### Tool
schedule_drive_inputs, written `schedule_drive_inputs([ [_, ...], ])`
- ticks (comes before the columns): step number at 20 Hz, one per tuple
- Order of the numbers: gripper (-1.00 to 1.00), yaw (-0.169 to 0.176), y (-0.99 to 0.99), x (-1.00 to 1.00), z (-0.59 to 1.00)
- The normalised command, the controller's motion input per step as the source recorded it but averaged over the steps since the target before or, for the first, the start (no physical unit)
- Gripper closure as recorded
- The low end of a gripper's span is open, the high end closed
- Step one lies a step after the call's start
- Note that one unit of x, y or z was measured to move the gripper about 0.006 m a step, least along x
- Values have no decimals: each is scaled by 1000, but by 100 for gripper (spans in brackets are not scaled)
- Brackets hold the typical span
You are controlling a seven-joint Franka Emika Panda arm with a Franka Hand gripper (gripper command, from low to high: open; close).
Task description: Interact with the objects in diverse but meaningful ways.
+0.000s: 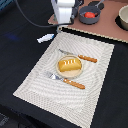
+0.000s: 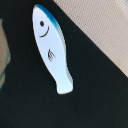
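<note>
Exterior view: the hand [image 1: 61, 29] hovers near the small white-blue piece [image 1: 45, 38], which lies flat on the dark counter [image 1: 20, 60] just off the placemat [image 1: 35, 82]; finger state cannot be told. Wrist view: the fish-shaped piece [image 2: 52, 47] is thin and flat, fingers unseen, so a descent may skid off it or strike the counter.

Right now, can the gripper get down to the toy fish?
Probably yes. The wrist view shows the fish lying flat on the black cloth with nothing on or against it. In the exterior view the arm is near the fish. The fingers are not in view.
</note>
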Motion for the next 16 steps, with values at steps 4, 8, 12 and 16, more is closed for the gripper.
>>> schedule_drive_inputs([
  [4,-100,53,-99,-674,-451],
  [8,-100,63,-199,-626,-290],
  [12,-100,63,-249,-537,-289],
  [16,-100,22,-331,-222,-146],
])
